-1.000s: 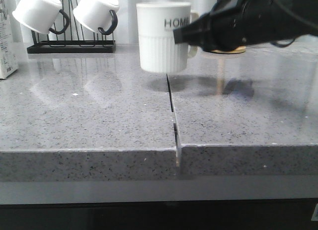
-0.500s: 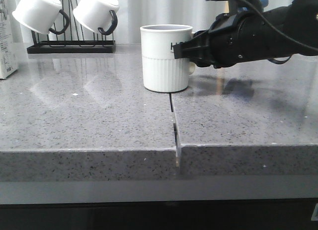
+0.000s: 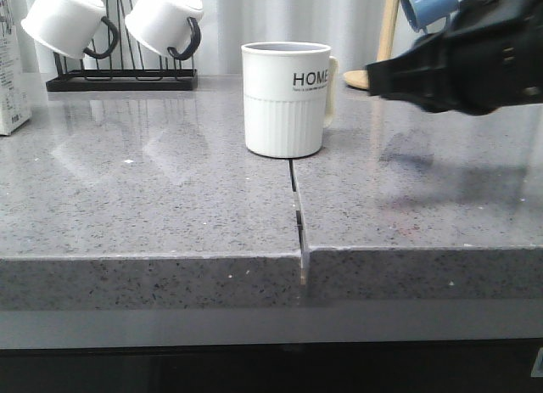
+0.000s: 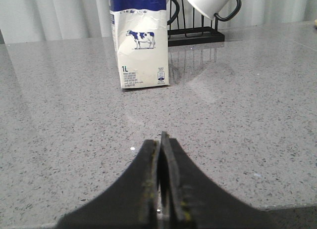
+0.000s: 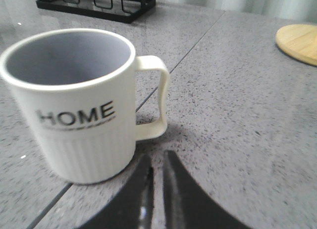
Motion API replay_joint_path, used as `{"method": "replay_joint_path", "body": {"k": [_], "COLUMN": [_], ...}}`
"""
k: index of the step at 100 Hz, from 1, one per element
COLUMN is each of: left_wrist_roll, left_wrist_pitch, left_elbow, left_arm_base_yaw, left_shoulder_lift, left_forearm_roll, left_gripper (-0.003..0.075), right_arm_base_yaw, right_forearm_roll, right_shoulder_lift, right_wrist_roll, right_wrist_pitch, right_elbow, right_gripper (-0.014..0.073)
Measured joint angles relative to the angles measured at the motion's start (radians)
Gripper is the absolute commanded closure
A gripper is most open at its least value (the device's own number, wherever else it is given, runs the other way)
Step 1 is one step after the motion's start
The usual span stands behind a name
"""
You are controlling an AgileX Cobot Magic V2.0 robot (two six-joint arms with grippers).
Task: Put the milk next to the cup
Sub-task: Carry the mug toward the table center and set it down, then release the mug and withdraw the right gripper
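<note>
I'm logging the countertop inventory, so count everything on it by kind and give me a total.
Mugs: 4 – off-white ribbed ceramic HOME mug, two plain white mugs with black handles, one blue mug
Milk cartons: 1 – white carton with dark blue band
Mug racks: 2 – black wire rack, wooden stand
Total: 7

The surface is glossy speckled grey stone. The cup is smooth glazed ceramic, ribbed below. The milk carton beyond the left pincer looks like matt paperboard.
</note>
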Motion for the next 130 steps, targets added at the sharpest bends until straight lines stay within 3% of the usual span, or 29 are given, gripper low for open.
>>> {"method": "replay_joint_path", "body": {"k": [25, 86, 109, 122, 130], "left_wrist_roll": [0.0, 0.0, 0.0, 0.0, 0.0], "left_wrist_pitch": [0.0, -0.004, -0.044, -0.145, -0.123], "left_elbow": [0.0, 0.0, 0.0, 0.0, -0.011], "left_arm_base_yaw": [0.0, 0.0, 0.0, 0.0, 0.0], "left_shoulder_lift": [0.0, 0.0, 0.0, 0.0, 0.0], "left_forearm_roll": [0.0, 0.006, 0.006, 0.006, 0.006], "left_gripper": [0.0741, 0.0741, 0.0741, 0.0741, 0.0741], "right_arm_base_yaw": [0.0, 0.0, 0.0, 0.0, 0.0], "right_forearm_roll": [0.0, 0.024, 0.045, 0.047, 0.047], "right_shoulder_lift": [-0.335, -1.094, -1.253, -1.269, -1.269], "right_wrist_roll": [0.0, 0.024, 0.03, 0.031, 0.031], "right_wrist_pitch": [0.089, 0.883, 1.081, 1.152, 1.18], "right_elbow": [0.162, 0.192, 0.192, 0.192, 0.192], "right_gripper": [0.0655, 0.0655, 0.0655, 0.0655, 0.0655]}}
